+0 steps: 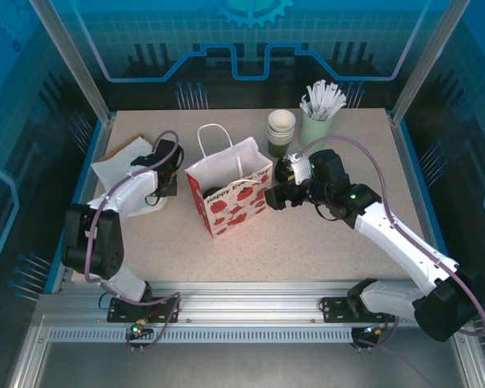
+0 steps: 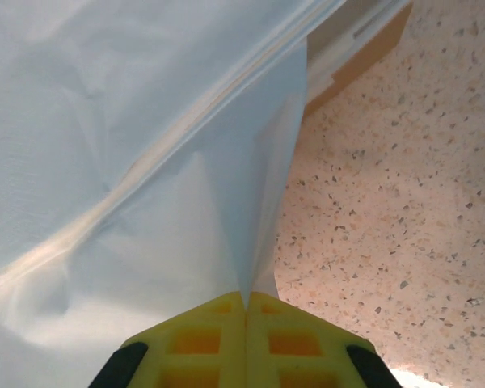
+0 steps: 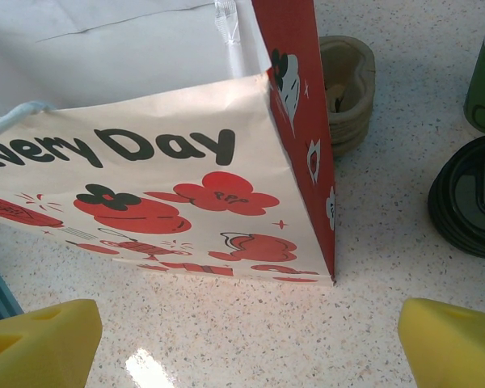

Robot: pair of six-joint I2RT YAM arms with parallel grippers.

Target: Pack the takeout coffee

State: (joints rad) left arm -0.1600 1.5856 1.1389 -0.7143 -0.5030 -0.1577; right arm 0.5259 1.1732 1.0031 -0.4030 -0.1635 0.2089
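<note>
Left pincer (image 2: 245,305) pinches one white paper sheet (image 2: 137,162) by its edge; right pincer (image 3: 250,339) gapes empty before one red-printed paper bag (image 3: 162,186), speckled bench (image 3: 372,275) between.

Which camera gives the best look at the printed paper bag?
The top external view: the bag stands whole, open-topped, one handle up. The right wrist view shows its printed front and red side close up, top cut off.

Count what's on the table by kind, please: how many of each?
Printed gift bag: 1
Flat white paper: 1
Stack of cups: 1
Cup of white sticks: 1
Stack of black lids: 1
Brown cardboard stack: 1
Brown cardboard piece under the paper: 1
Total: 7
</note>
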